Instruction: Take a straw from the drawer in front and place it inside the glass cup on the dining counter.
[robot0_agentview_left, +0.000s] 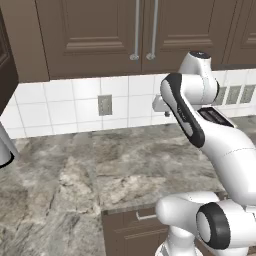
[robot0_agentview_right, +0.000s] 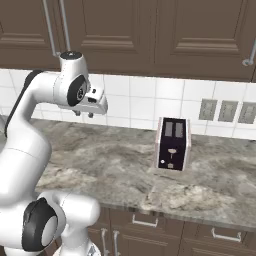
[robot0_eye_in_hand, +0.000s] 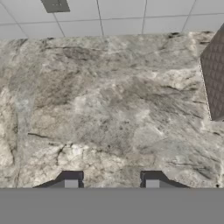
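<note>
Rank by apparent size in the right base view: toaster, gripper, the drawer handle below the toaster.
1. Toaster
2. Gripper, nearer the camera, so its true size is unsure
3. Drawer handle

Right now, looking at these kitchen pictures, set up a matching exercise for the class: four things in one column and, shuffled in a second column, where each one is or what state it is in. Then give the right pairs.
Things
1. toaster
2. drawer
3. end effector
4. wall outlet

Places or states
A. closed, below the worktop's front edge
B. set in the white tile backsplash
C. empty, fingers apart, above bare marble
D. standing on the worktop, right of the arm

Pairs: 1-D, 2-A, 3-C, 4-B
</note>
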